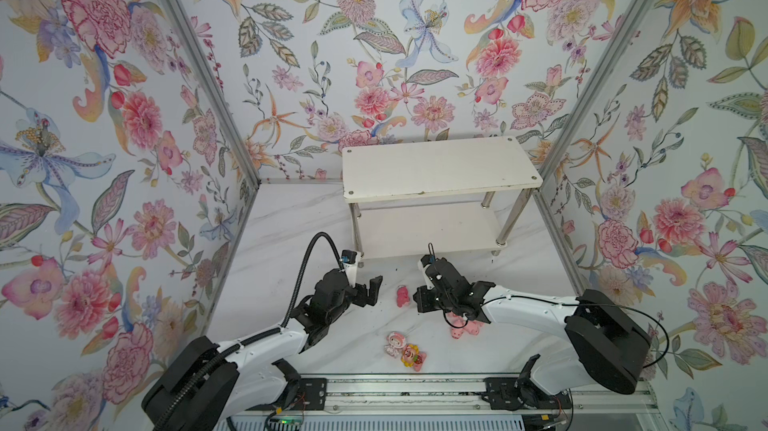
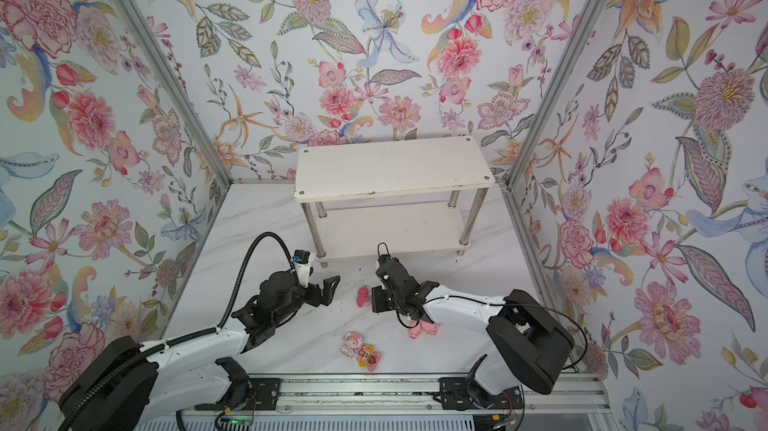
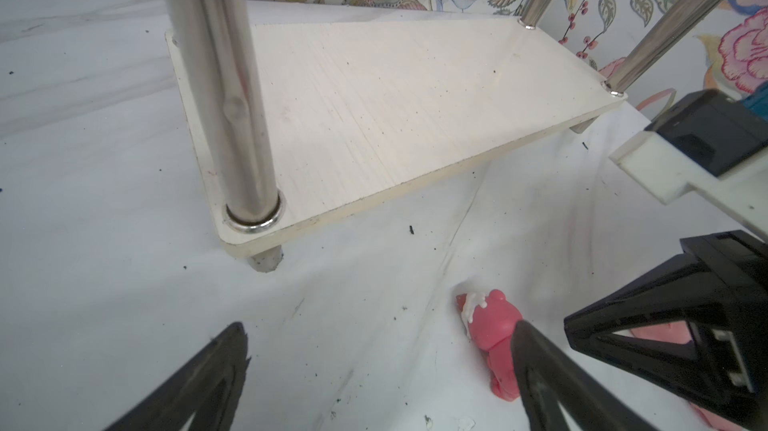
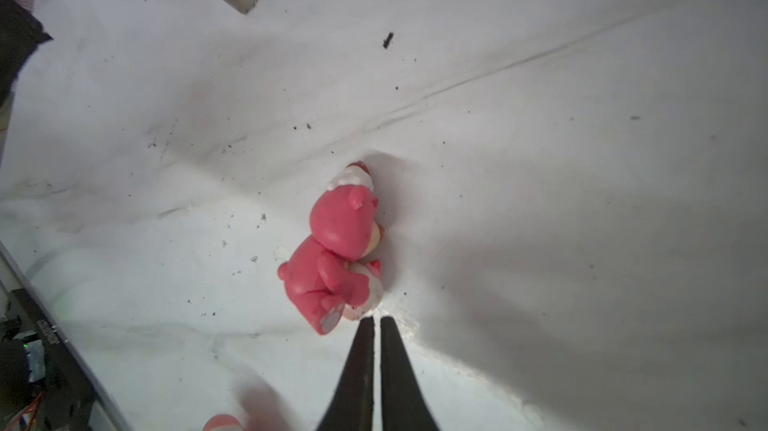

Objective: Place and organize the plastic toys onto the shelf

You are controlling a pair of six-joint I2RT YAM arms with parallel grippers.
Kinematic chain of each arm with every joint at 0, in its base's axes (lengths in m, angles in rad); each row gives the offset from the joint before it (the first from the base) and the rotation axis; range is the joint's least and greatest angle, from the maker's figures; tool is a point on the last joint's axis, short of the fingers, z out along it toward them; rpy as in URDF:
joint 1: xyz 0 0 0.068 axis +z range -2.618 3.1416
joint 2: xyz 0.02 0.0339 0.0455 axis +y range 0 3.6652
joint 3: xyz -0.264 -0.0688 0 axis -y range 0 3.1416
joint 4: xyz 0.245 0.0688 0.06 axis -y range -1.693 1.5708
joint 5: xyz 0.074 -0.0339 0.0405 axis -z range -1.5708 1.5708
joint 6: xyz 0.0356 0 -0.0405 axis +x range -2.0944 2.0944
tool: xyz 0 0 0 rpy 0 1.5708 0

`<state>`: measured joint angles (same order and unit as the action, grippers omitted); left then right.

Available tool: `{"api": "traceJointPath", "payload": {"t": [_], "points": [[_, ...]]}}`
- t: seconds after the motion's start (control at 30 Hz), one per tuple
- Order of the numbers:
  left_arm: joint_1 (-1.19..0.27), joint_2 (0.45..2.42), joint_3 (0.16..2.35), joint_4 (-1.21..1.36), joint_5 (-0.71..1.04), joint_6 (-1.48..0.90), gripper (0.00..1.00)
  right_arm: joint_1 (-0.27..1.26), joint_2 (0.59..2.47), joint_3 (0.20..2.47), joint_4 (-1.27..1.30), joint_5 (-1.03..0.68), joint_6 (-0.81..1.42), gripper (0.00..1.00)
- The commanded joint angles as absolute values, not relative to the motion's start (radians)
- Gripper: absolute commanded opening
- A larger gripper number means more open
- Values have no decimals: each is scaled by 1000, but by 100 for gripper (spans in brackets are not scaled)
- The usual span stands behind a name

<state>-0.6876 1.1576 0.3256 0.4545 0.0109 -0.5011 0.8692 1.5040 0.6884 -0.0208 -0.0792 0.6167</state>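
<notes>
The shelf [image 1: 440,167] [image 2: 392,167] stands at the rear of the white marbled table [image 1: 291,242], against the floral wallpaper [image 1: 374,34]; it has two white boards joined by chrome legs [image 3: 232,88], and the left wrist view shows its lower board from close range. The dark pink bear [image 1: 402,296] [image 2: 363,296] [image 4: 336,250] lies on its side on the table in front of the shelf, between the two grippers. The left gripper [image 1: 373,292] [image 2: 328,291] [image 3: 380,327] hovers just to the left of the bear with its fingers spread wide apart and nothing between them. The right gripper [image 4: 376,321] points down at the table with its fingers pressed together and grips nothing; its tips sit just beside the foot end of the bear, and contact cannot be confirmed. A cluster of pale pink pigs [image 1: 465,329] [image 2: 419,331] lies partly hidden under the right arm, so their number cannot be counted. Nearer the front rail [image 1: 415,387], the white-pink figurine [image 1: 393,343] [image 2: 350,343] and the yellow sunflower-faced figurine [image 1: 411,357] [image 2: 368,357] lie touching each other. A blue part [image 1: 344,259] sits on the left wrist camera mount; any marking on it is too small to read
</notes>
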Motion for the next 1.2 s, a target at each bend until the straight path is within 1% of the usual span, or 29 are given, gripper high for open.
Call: {"api": "traceJointPath", "payload": {"t": [0.0,0.17,0.27,0.33,0.4,0.47,0.57,0.67,0.77,0.93,1.07,1.13,1.17], "points": [[-708,1179,373,408,-8,-498,99,914,1548,732,11,-108,597,9],[-709,1186,389,368,-24,-490,99,983,1597,757,144,-183,580,10],[-709,1193,412,329,-14,-465,99,981,1588,741,220,-216,590,11],[-709,1199,426,311,14,-433,95,966,1552,717,214,-205,586,11],[-711,1209,442,294,53,-400,91,937,1487,684,168,-181,576,11],[-709,1230,468,263,84,-377,91,902,1404,652,98,-138,563,11],[-731,1268,513,212,87,-351,96,840,1260,613,-20,-64,554,14],[-787,1317,561,165,57,-331,97,773,1134,583,-101,-30,555,15],[-861,1392,642,92,21,-314,99,715,1056,572,-161,-8,561,16],[-910,1488,752,-53,-30,-315,99,681,1041,601,-253,12,541,18],[-948,1554,837,-146,-79,-318,99,679,1057,597,-253,8,530,23],[-960,1621,865,-173,-96,-326,99,679,1063,596,-253,7,526,24],[-962,1642,875,-181,-105,-333,97,677,1062,593,-250,8,521,24]]}}
